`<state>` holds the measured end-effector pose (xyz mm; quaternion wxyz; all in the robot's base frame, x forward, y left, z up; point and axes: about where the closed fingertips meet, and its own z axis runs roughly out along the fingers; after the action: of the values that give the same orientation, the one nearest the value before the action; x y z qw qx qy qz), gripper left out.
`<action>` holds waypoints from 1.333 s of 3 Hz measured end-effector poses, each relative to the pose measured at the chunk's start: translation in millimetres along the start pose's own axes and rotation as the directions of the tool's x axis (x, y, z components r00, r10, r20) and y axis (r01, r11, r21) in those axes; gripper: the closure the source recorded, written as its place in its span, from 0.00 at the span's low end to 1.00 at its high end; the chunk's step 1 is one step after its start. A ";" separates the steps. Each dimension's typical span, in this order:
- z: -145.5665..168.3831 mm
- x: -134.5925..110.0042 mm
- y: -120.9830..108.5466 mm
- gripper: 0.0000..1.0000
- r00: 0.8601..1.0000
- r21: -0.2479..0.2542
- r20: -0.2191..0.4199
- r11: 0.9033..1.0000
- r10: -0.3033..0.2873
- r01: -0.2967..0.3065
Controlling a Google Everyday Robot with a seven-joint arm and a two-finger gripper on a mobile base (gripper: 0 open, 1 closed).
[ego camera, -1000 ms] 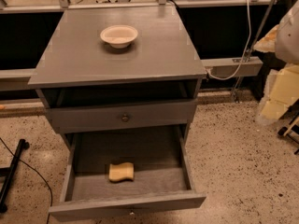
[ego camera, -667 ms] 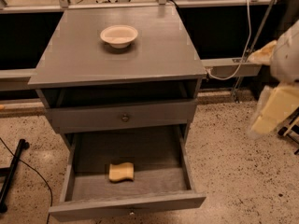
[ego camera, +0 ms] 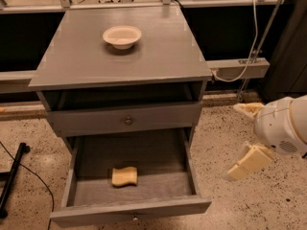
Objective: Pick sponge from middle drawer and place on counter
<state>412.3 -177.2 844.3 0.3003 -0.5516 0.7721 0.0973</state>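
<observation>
The pale-yellow sponge (ego camera: 124, 176) lies on the textured floor of the open middle drawer (ego camera: 190, 163), left of centre. The grey counter (ego camera: 163, 51) tops the cabinet. My gripper (ego camera: 235, 141) hangs to the right of the cabinet, above the speckled floor at about drawer height. Its two cream fingers (ego camera: 250, 161) are spread apart with nothing between them. It is well clear of the sponge and outside the drawer's right wall.
A cream round bowl (ego camera: 122, 36) stands at the back of the counter. A closed drawer front with a round knob (ego camera: 128, 120) sits above the open drawer. A black pole (ego camera: 12, 177) and a cable lie on the floor at left. A rail with a white cable (ego camera: 237, 68) runs behind.
My arm and gripper have come down and to the left, from beside the counter's level to the drawer's level. The sponge, bowl and drawer have not moved.
</observation>
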 end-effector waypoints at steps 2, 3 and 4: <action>4.4 0.3 0.4 0.00 1.000 -0.038 -0.005 0.999 -0.012 0.012; 34.1 9.1 0.9 0.00 0.999 -0.068 0.049 0.998 0.001 0.002; 97.3 13.4 -4.6 0.00 0.989 -0.098 0.145 0.995 0.011 0.004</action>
<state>448.3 -142.7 759.6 0.3283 -0.5557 0.7434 0.1756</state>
